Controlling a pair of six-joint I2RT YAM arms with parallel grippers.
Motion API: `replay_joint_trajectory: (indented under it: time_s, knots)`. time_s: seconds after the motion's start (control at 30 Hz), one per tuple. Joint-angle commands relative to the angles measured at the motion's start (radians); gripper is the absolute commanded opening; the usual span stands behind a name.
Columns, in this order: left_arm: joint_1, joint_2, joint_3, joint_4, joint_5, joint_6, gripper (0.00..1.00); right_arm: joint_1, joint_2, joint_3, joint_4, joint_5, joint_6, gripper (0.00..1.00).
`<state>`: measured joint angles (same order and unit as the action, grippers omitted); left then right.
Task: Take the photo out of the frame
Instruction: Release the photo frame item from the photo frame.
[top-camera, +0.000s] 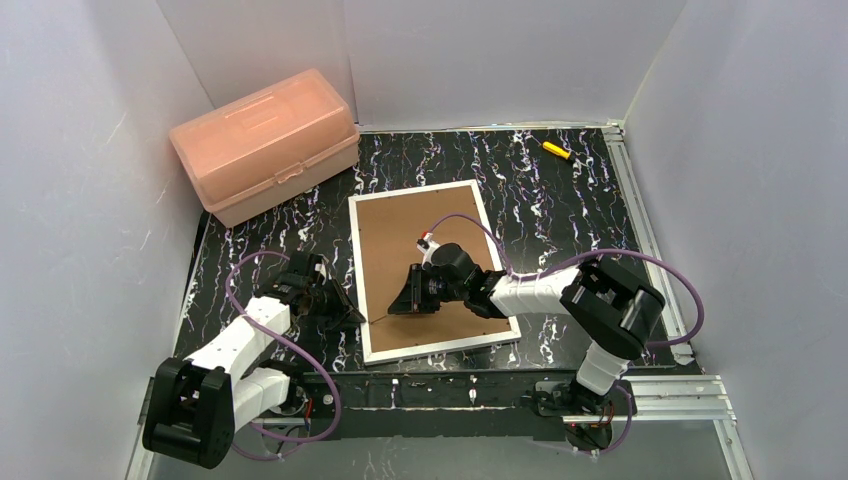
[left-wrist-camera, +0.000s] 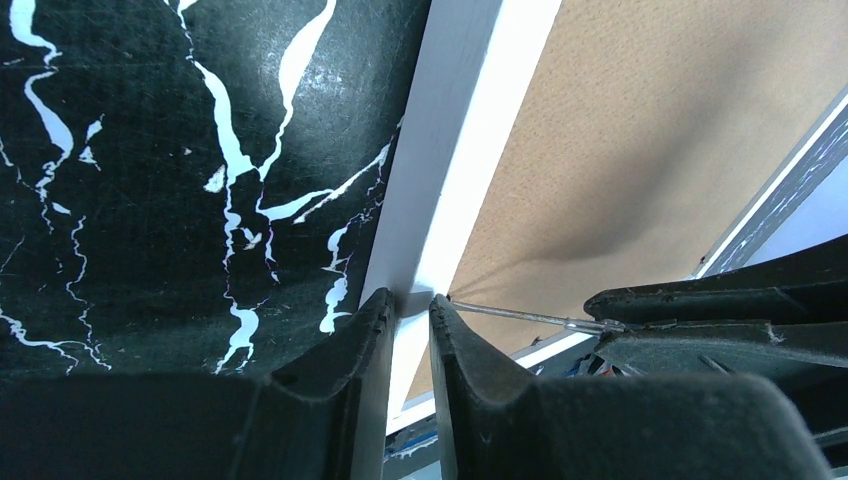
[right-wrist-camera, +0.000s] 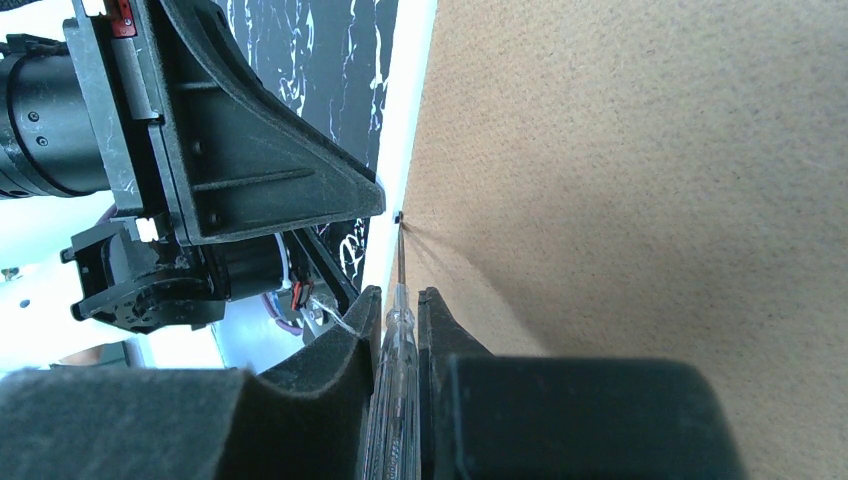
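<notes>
Closest to the bases, the left gripper (left-wrist-camera: 410, 300) sits low over the black table (top-camera: 560, 200), a glossy surface with white marble-like veins running through it. Its two dark, ribbed plastic fingers are pinched on the narrow white border of the frame (top-camera: 420, 190), near that border's front left corner, one finger on each side of the smooth painted strip.

Just beside it, the right gripper (right-wrist-camera: 400, 295) reaches in from the other side. Its jaws are clamped on a screwdriver (right-wrist-camera: 393, 350) with a clear, fluted plastic handle. The thin metal shaft pokes out past the fingertips, and its tip meets the seam where the backing board (top-camera: 400, 235) butts up against the white border, right by a tiny dark tab.

The frame is a big flat rectangle lying face down around the middle of the table, a bit skewed. The board is matte brown fibreboard with a fine, fuzzy grain.

Further back, a pink translucent plastic box (top-camera: 265, 140) with rounded corners and a latch sits at the far left. A small yellow-handled tool (top-camera: 556, 150) lies at the far right.
</notes>
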<state>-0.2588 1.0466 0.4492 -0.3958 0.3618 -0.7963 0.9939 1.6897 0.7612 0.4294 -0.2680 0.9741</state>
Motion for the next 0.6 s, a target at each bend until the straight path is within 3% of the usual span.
replay_joint_trajectory:
  time_s: [0.0,0.57]
  knots:
    - [0.003,0.0,-0.014,-0.011,0.023,0.015,0.18,-0.009,-0.002,0.003,-0.052,0.05,-0.029,0.01]
    - [0.004,0.005,-0.029,0.015,0.044,0.013,0.13,-0.009,0.05,0.004,0.015,0.009,-0.01,0.01]
